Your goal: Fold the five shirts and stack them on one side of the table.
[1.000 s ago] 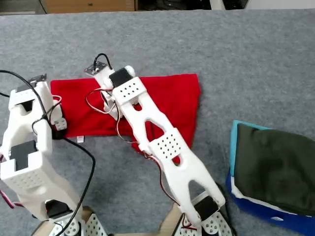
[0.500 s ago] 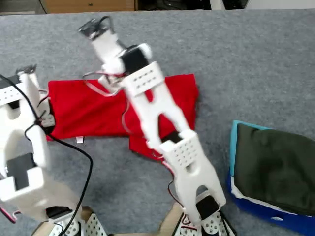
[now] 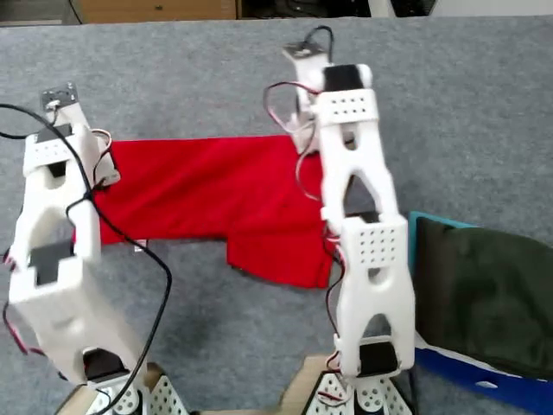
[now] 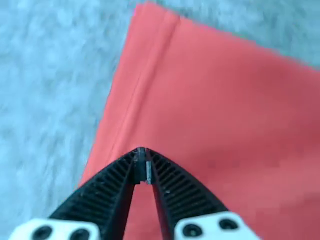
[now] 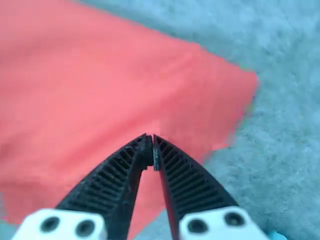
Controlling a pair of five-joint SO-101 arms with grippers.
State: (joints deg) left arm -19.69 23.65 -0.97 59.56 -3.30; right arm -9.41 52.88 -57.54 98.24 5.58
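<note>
**Risks.**
- The left gripper [image 4: 142,165] hangs over the left end of the red cotton shirt [image 3: 207,186], just inside its hemmed edge. Its claw is closed tip to tip, with no cloth visibly pinched.
- The shirt lies flat across the left and middle of the grey felt-covered tabletop [image 3: 467,104]. Its long side runs along the far edge, and an uneven flap juts toward the near edge.
- The right gripper [image 5: 151,150] hangs over the shirt's right end near a corner. It is likewise closed and appears empty.
- Judgement: if either claw lowers while closed, it would push and ruck the fabric rather than take it.
- Unequal holds at the two ends would skew the fold, and the jutting flap may leave a ragged edge.

**Surroundings and obstructions.**
- A black cable [image 3: 147,259] from the left arm trails over the shirt's near-left corner and could snag a lifted edge.
- The right arm's white body lies across the shirt's right end.
- Just beside that arm, at the tabletop's right edge, stands a pile with a dark green folded garment [image 3: 484,290] on top.
- Teal [image 3: 411,251], white [image 3: 432,346] and blue [image 3: 484,379] layers show beneath it. A rightward sweep of the arm could knock this pile.
</note>
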